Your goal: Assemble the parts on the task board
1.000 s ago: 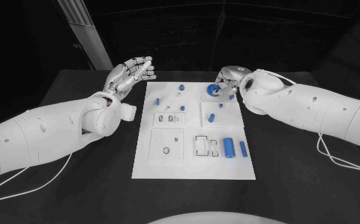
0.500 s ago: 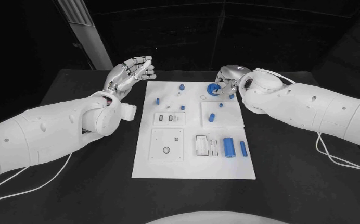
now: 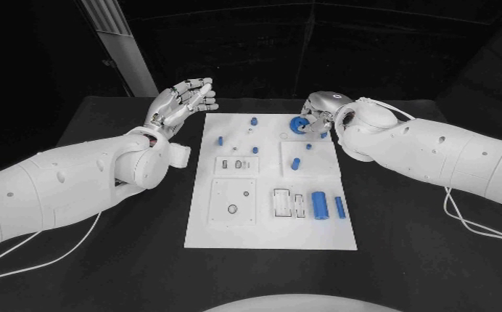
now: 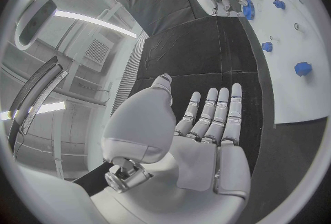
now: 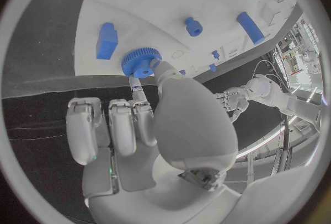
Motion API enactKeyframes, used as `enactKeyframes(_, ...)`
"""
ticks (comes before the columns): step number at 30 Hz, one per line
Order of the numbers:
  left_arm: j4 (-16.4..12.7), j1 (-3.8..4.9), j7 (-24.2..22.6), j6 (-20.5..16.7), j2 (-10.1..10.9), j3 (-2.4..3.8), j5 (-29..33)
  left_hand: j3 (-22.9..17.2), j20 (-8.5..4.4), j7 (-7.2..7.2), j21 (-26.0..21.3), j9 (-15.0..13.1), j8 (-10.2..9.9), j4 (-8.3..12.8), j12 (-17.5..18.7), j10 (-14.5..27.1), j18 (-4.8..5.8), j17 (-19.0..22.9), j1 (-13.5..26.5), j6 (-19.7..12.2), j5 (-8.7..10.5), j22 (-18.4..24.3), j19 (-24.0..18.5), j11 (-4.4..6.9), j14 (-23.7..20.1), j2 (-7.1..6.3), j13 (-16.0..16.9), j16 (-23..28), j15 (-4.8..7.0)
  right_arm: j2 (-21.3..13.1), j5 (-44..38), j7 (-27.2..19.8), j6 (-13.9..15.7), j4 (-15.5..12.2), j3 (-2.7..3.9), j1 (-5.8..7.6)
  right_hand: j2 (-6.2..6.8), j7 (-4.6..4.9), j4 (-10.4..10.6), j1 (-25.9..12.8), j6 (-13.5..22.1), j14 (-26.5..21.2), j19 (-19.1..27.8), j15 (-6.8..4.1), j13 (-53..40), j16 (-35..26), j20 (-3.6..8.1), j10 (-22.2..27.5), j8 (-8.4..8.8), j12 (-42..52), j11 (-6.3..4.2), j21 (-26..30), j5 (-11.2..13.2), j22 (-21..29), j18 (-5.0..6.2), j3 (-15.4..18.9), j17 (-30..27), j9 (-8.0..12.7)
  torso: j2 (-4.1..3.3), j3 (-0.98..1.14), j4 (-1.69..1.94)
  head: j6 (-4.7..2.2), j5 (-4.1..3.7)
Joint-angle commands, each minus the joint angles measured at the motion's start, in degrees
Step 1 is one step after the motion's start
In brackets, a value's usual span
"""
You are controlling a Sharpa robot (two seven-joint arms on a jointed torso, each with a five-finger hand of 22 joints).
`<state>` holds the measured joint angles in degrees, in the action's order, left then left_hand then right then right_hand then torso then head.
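1. Right hand (image 3: pixel 320 109) is at the far right corner of the task board (image 3: pixel 270 232), fingers (image 5: pixel 141 104) pinching a blue toothed gear (image 3: pixel 298 125) that sits right on the board surface.
2. Left hand (image 3: pixel 180 105) hovers over the black desk (image 3: pixel 125 254) just off the board's far left corner, fingers straight and a little apart, holding nothing.
3. Other blue parts are scattered over the board, including two cylinders (image 3: pixel 327 207) lying side by side near the right edge.
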<state>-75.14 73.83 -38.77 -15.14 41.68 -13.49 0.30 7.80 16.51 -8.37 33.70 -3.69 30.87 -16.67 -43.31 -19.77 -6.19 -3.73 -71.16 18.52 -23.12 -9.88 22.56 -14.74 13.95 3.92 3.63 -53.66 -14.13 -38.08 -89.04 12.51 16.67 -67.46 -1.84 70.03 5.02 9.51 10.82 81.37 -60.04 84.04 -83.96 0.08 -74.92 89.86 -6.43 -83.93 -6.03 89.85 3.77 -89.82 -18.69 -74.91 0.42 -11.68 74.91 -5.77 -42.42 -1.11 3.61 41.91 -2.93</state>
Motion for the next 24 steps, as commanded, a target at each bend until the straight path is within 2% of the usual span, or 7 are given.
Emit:
enactKeyframes(1, -0.11, 0.08, -10.85, 0.58, 0.06, 0.04, -0.25, 0.08, 0.05, -8.5, -0.23, 0.06, -0.3, -0.09, 0.39, 0.44, 0.17, 0.01, -0.04, -0.36, -0.16, 0.08, -0.47, 0.07, -0.3, 0.36, 0.02, 0.39, 0.0, -0.28, 3.19, -1.72, 4.31, -0.79, 0.0, 0.08, -0.33, -2.44, -0.24, -0.2, -2.82, 5.96, -6.04, -0.41, -15.08, 0.14, 0.3, -6.07, -0.43, 0.15, -0.23, -0.18, -0.17, -15.09, -0.42, 0.18, 15.09, -0.72, 0.03, -0.01, 0.03, -0.01, 0.09)
enactKeyframes(7, -0.07, 0.07, -10.82, 0.58, 0.08, 0.04, -0.25, 0.08, 0.05, -8.5, -0.23, 0.06, -0.3, -0.09, 0.39, 0.44, 0.17, 0.01, -0.04, -0.36, -0.16, 0.08, -0.47, 0.07, -0.3, 0.36, 0.02, 0.39, 0.0, -1.36, 4.63, -2.53, 7.14, -3.05, 0.03, 0.09, -0.24, -2.25, -0.23, -0.61, -2.79, 5.96, -6.04, -0.4, -15.08, 0.14, 0.34, -6.07, -0.22, 0.15, -0.1, -0.18, 0.02, -15.09, -0.42, 0.25, 15.09, -0.63, 0.05, -0.05, -0.02, -0.14, 0.24)
enactKeyframes(13, 0.15, 0.07, -10.81, 0.59, -0.16, 0.04, -0.25, 0.08, 0.05, -8.5, -0.23, 0.06, -0.3, -0.09, 0.39, 0.44, 0.17, 0.01, -0.04, -0.36, -0.16, 0.08, -0.47, 0.07, -0.3, 0.36, 0.02, 0.39, 0.0, -2.21, 5.6, -2.96, 8.85, -5.81, 0.1, 0.17, -0.22, -2.15, -0.22, -0.79, -2.74, 5.96, -6.04, -0.38, -15.08, 0.14, 0.35, -6.07, -0.09, 0.15, -0.03, -0.18, 0.09, -15.09, -0.42, 0.27, 15.09, -0.58, 0.1, -0.1, 0.08, -0.15, 0.13)
enactKeyframes(16, 0.22, 0.07, -10.81, 0.62, -0.28, 0.04, -0.25, 0.08, 0.05, -8.5, -0.23, 0.06, -0.3, -0.09, 0.39, 0.44, 0.17, 0.01, -0.04, -0.36, -0.16, 0.08, -0.47, 0.07, -0.3, 0.36, 0.02, 0.39, 0.0, -1.76, 5.76, -3.28, 8.94, -6.69, 0.12, 0.2, -0.22, -2.13, -0.23, -0.81, -2.72, 5.96, -6.04, -0.38, -15.08, 0.14, 0.35, -6.07, -0.07, 0.15, -0.02, -0.18, 0.11, -15.09, -0.42, 0.27, 15.09, -0.57, 0.1, -0.12, 0.1, -0.22, 0.11)
enactKeyframes(18, 0.24, 0.07, -10.82, 0.62, -0.31, 0.04, -0.25, 0.08, 0.05, -8.5, -0.23, 0.06, -0.3, -0.09, 0.39, 0.44, 0.17, 0.01, -0.04, -0.36, -0.16, 0.08, -0.47, 0.07, -0.3, 0.36, 0.02, 0.39, 0.0, -1.41, 5.8, -3.37, 8.76, -6.9, 0.13, 0.21, -0.2, -2.09, -0.29, -0.83, -2.65, 5.96, -6.04, -0.36, -15.08, 0.14, 0.35, -6.07, 0.03, 0.15, 0.02, -0.18, 0.15, -15.09, -0.42, 0.26, 15.09, -0.53, 0.04, -0.05, 0.0, -0.29, 0.23)
enactKeyframes(24, 0.43, 0.07, -10.81, 0.6, -0.4, 0.04, -0.25, 0.08, 0.05, -8.5, -0.23, 0.06, -0.3, -0.09, 0.39, 0.44, 0.17, 0.01, -0.04, -0.36, -0.16, 0.08, -0.47, 0.07, -0.3, 0.36, 0.02, 0.39, 0.0, 1.39, 5.27, -3.87, 7.58, -7.1, 0.14, 0.23, -0.22, -1.98, -0.37, -0.88, -2.52, 5.96, -6.04, -0.33, -15.08, 0.14, 0.34, -6.07, 0.2, 0.15, 0.1, -0.18, 0.28, -15.09, -0.42, 0.22, 15.09, -0.46, 0.03, -0.05, 0.01, -0.31, 0.47)
